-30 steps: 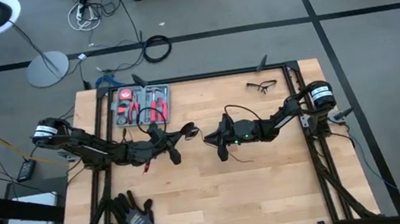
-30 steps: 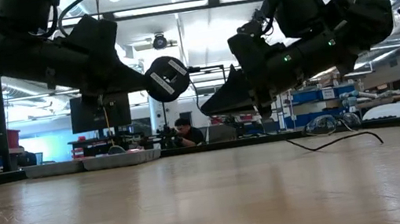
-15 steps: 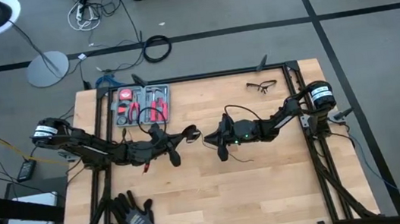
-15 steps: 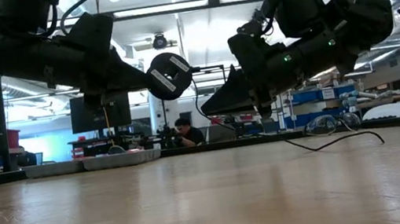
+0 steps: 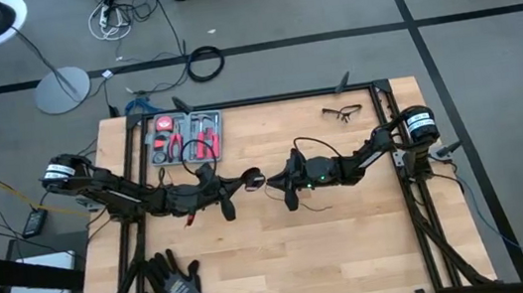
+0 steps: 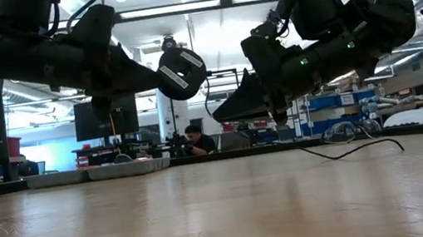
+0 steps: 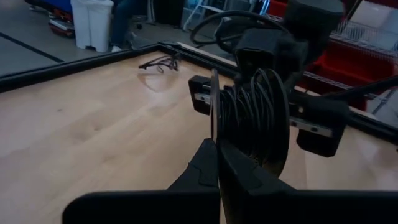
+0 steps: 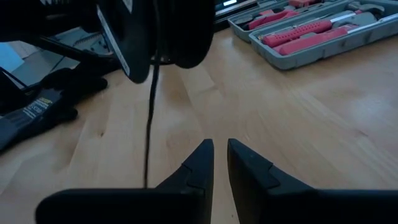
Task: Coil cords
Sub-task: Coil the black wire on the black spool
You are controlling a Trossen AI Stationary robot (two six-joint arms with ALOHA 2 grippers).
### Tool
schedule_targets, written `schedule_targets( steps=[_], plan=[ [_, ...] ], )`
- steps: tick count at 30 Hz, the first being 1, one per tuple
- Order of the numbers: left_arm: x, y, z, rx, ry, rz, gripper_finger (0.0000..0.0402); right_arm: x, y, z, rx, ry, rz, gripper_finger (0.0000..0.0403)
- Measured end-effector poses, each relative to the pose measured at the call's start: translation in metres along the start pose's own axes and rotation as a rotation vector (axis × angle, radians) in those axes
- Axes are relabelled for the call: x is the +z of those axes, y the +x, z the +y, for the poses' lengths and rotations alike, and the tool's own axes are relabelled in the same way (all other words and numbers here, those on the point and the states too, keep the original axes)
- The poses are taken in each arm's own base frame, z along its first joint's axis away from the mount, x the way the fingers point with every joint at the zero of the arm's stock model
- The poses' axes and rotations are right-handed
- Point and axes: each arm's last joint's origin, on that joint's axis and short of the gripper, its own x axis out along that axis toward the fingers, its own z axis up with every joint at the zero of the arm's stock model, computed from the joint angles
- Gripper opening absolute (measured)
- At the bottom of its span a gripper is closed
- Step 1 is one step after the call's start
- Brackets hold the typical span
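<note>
Nearest the front edge of the tabletop [image 5: 355, 255] there's a pair of dark gloves [image 5: 177, 287] sitting by the left corner; the rest of that front strip is bare wood, so plenty of open room there.

Mid-table, both arms meet up off the surface; the left claw [image 5: 242, 181] is clenched on the edge of a round black spool [image 6: 181, 72] with the thin black cord [image 7: 252, 115] wound around it, held in the air just beside the right claw [image 5: 275, 178]; the right claw's fingers [image 8: 198, 163] stand a narrow gap apart with nothing between them, as far as the right wrist view shows. A strand of the cord hangs down from the spool in front of those fingers; a loose length of it loops off past the right claw and trails down onto the wood [image 6: 355, 149] under the right arm.

Farther back, a grey tool case [image 5: 185, 137] with red-handled tools sits near the far-left edge; safety glasses [image 5: 342, 111] lie near the far-right edge; the black frame rail [image 5: 266, 99] runs along the far edge.
</note>
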Motion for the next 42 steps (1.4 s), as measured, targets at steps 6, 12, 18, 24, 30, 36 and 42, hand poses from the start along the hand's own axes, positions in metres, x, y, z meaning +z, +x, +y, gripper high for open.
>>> schedule_targets(
  steps=[6, 12, 18, 24, 30, 36, 42],
  plan=[
    [0.0010, -0.0005, -0.0011, 0.002, 0.009, -0.014, 0.0000, 0.0000, 0.0000, 0.0000, 0.000, 0.000, 0.000, 0.0047],
    [0.0009, -0.0005, -0.0010, 0.004, 0.012, -0.014, 0.0000, 0.0000, 0.0000, 0.0000, 0.000, 0.000, 0.000, 0.0046],
    [0.0009, -0.0005, -0.0010, 0.004, 0.029, -0.014, 0.0000, 0.0000, 0.0000, 0.0000, 0.000, 0.000, 0.000, 0.0047],
    [0.0008, -0.0005, -0.0010, 0.004, 0.029, -0.013, 0.0000, 0.0000, 0.0000, 0.0000, 0.000, 0.000, 0.000, 0.0047],
    [0.0008, -0.0005, -0.0011, 0.001, 0.029, -0.012, 0.0000, 0.0000, 0.0000, 0.0000, 0.000, 0.000, 0.000, 0.0044],
    [0.0007, -0.0005, -0.0011, -0.002, 0.033, -0.010, 0.0000, 0.0000, 0.0000, 0.0000, 0.000, 0.000, 0.000, 0.0045],
    [0.0007, -0.0005, -0.0011, -0.002, 0.034, -0.010, 0.0000, 0.0000, 0.0000, 0.0000, 0.000, 0.000, 0.000, 0.0043]
  ],
)
